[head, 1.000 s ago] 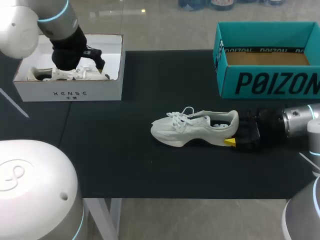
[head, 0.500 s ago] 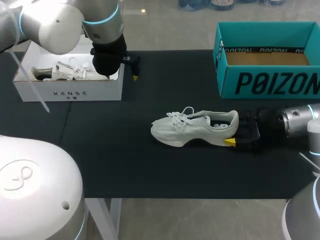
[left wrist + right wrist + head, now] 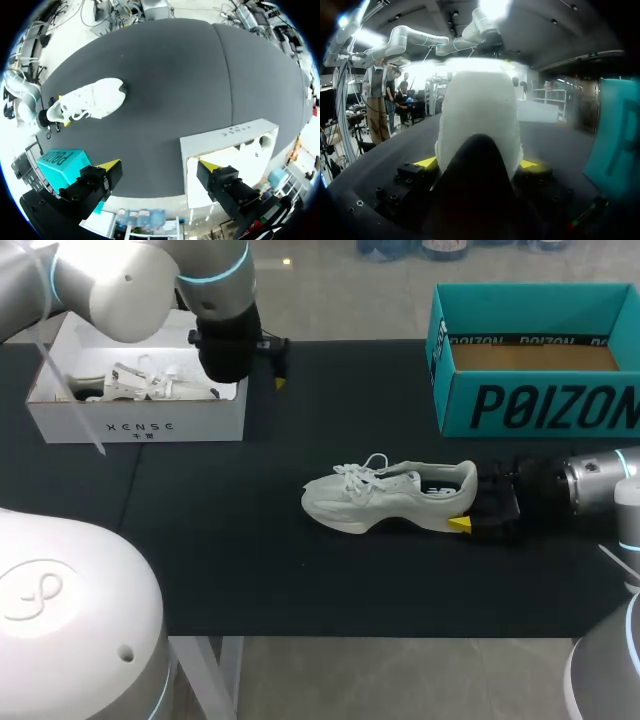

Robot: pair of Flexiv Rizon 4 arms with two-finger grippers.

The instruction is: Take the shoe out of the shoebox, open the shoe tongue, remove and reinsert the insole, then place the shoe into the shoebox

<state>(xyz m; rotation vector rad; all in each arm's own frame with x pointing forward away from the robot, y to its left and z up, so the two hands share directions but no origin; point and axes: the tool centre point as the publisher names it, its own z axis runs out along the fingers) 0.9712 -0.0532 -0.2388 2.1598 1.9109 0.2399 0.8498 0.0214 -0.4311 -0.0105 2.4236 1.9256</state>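
Shoebox [image 3: 540, 405], teal, open top, at the tabletop's [image 3: 250, 540] far right corner. White box [image 3: 140, 426] at the far left corner, something white with laces inside. Shoe [image 3: 385, 498] is out of the shoebox, on its sole mid-tabletop toward the right edge, toe pointing left. Right gripper [image 3: 462, 506] comes in from the right edge, jaws pinching the shoe's heel from both sides. Left gripper [image 3: 159, 165] hovers just beside the white box's right wall, jaws spread, nothing between them.

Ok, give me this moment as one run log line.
left gripper: open, beside white cardboard box | right gripper: shut on heel of white sneaker | sneaker: upright on black mat, outside teal shoebox
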